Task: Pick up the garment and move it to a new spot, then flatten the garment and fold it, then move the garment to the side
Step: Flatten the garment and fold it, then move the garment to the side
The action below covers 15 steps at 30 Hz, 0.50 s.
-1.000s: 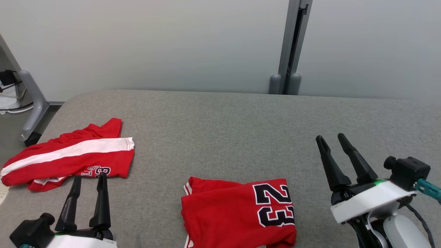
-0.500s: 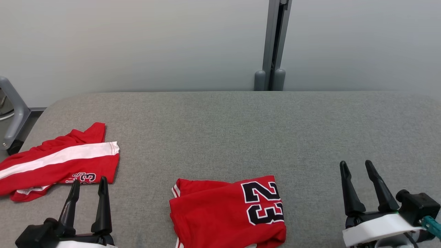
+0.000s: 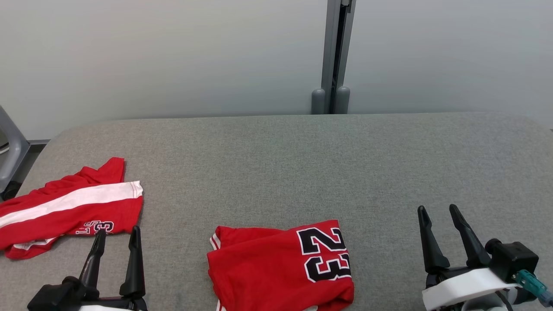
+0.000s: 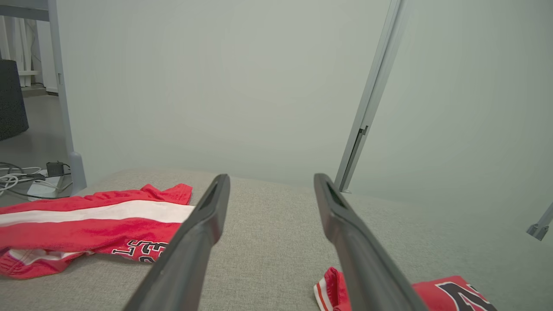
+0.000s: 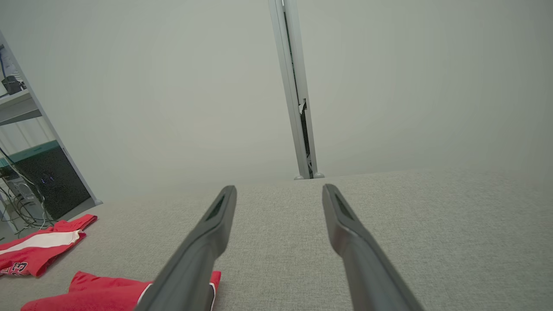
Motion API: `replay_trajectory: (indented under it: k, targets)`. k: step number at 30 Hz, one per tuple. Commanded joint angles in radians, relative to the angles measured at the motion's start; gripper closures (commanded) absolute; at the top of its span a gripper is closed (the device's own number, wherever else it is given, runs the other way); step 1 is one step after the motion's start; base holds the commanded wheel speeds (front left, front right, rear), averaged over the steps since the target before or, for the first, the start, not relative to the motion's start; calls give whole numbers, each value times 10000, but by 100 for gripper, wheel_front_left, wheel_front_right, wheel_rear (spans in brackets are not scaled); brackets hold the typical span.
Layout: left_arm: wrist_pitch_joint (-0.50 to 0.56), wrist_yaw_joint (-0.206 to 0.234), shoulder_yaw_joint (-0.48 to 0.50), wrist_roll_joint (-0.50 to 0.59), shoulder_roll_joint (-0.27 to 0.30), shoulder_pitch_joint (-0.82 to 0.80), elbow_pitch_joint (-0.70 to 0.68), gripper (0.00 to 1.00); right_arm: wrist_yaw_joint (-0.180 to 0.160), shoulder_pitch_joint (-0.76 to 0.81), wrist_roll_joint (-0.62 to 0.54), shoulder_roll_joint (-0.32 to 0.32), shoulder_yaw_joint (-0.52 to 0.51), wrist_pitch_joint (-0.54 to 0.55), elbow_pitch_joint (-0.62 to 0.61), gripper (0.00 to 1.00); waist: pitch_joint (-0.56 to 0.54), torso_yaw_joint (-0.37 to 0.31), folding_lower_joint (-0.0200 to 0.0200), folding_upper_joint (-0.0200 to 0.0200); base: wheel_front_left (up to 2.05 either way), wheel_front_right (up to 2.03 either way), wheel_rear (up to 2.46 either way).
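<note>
- Head view: looks forward and down from above the near edge of the grey table (image 3: 276, 164), facing the pale wall (image 3: 173, 56) and the metal post (image 3: 332, 52); takes in most of the table's width, with the left gripper (image 3: 119, 231) and right gripper (image 3: 437, 208) at the lower corners.
- Left wrist view: sits low and close over the table's left part; looks nearly level along its own two fingers (image 4: 194, 242) toward the wall; catches the shorts (image 4: 86, 220) at left and an edge of the folded jersey (image 4: 432, 296) at lower right.
- Right wrist view: sits low over the right part, likewise nearly level, facing the post.
- Shared by all three: table, wall, post, shorts, folded jersey.
</note>
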Motion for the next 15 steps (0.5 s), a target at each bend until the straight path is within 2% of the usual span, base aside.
replay_trajectory:
  k: [1,12,15]
  targets:
    - [-42,-65,62,74,1,-69,25,0,5,-99,-84,-17,29,-75,31,0,5,0,0,-1,0,0,0]
    - [-42,-205,98,237,-101,-88,140,0,5,-174,-76,-9,107,-53,219,0,13,77,0,-1,0,0,0]
    - [-42,-226,137,258,-119,-86,154,0,5,-297,260,-4,387,135,259,0,13,131,0,-1,0,0,0]
